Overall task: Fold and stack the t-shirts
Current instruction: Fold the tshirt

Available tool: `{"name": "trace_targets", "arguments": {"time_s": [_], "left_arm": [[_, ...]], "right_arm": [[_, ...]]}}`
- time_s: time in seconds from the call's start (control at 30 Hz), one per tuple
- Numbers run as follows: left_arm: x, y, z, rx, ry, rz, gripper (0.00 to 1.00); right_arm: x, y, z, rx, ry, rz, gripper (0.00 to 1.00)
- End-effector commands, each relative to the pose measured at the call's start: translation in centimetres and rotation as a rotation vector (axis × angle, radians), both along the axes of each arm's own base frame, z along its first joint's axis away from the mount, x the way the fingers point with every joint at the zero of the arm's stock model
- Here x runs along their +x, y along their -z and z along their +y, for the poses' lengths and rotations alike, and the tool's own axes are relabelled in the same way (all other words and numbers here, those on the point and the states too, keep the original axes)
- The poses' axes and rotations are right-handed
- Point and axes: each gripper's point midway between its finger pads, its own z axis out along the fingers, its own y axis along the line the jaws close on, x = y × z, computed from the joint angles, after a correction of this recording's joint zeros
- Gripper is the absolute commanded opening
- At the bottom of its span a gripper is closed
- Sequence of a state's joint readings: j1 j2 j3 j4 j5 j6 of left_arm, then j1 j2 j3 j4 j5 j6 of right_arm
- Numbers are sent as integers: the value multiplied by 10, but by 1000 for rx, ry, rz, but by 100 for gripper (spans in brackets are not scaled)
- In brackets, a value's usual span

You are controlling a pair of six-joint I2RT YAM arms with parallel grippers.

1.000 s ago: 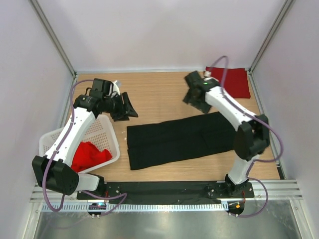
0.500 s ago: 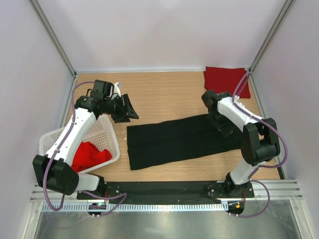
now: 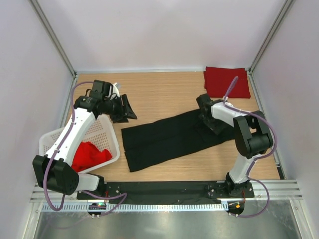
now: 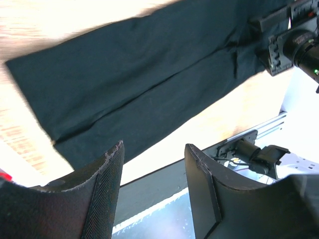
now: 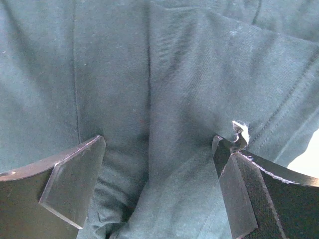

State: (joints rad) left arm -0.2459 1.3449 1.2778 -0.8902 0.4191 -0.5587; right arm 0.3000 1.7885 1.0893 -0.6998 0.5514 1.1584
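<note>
The black t-shirt (image 3: 164, 139) lies folded into a long strip across the table, its right end slanted toward the back. My right gripper (image 3: 213, 124) is down on that right end, and its wrist view shows the jaws open (image 5: 158, 144) with wrinkled black cloth (image 5: 164, 89) between them. My left gripper (image 3: 130, 107) is open and empty, held above the table beyond the strip's left end; its wrist view (image 4: 154, 149) looks down on the black shirt (image 4: 139, 74). A folded red t-shirt (image 3: 228, 82) lies at the back right corner. A crumpled red t-shirt (image 3: 89, 155) sits in the basket.
The white lattice basket (image 3: 50, 142) stands at the left under my left arm. White walls with metal posts close in the table on three sides. A black base plate (image 3: 164, 188) runs along the near edge. My right arm (image 4: 294, 45) shows in the left wrist view.
My right arm swung from near the folded red shirt down onto the black shirt's right end. The strip has skewed, its right end dragged back and leftward. My left arm barely moved.
</note>
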Motion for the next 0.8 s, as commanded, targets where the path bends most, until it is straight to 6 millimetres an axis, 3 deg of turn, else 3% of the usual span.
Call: {"name": "trace_targets", "arguments": {"time_s": [0.0, 0.03, 0.1, 0.13, 0.23, 0.3, 0.33, 0.4, 0.43, 0.47, 0.5, 0.53, 0.57, 0.6, 0.7, 0.73, 0.77], "left_arm": [[5, -12, 8, 23, 2, -56, 53], [6, -13, 8, 25, 1, -57, 53], [8, -12, 10, 28, -7, -49, 53], [9, -14, 11, 28, -8, -53, 53], [11, -14, 16, 34, -24, -52, 53], [12, -14, 19, 36, -34, -55, 53], [13, -13, 21, 38, -39, -50, 53], [15, -13, 24, 40, -51, -45, 53], [16, -13, 26, 39, -59, -42, 53], [17, -13, 26, 37, -64, -41, 53], [17, -12, 27, 37, -66, -37, 53], [18, -11, 27, 36, -68, -36, 53], [19, -9, 27, 34, -74, -23, 53], [19, -8, 25, 31, -73, -17, 53], [19, -1, 21, 11, -64, 6, 53], [21, -1, 20, 4, -62, 2, 53], [21, 4, 19, 2, -59, 18, 53]], "right_arm": [[11, 39, 78, 155, -248, 31, 98], [10, 40, 105, 176, -325, 26, 98], [16, 38, 136, 190, -413, 50, 98], [7, 39, 158, 211, -482, 84, 98], [9, 38, 193, 233, -601, 132, 98], [6, 40, 206, 232, -673, 183, 98], [5, 40, 204, 214, -702, 214, 98], [25, 32, 208, 182, -759, 203, 98], [27, 42, 199, 146, -817, 261, 98], [47, 31, 205, 149, -837, 229, 98], [63, 30, 188, 128, -823, 236, 98], [68, 41, 175, 95, -843, 290, 98], [91, 28, 176, 93, -855, 245, 98], [106, 29, 163, 105, -856, 242, 98], [154, 24, 155, 52, -955, 196, 97], [161, 40, 144, 32, -990, 237, 97], [186, 19, 150, 19, -1008, 160, 97]]}}
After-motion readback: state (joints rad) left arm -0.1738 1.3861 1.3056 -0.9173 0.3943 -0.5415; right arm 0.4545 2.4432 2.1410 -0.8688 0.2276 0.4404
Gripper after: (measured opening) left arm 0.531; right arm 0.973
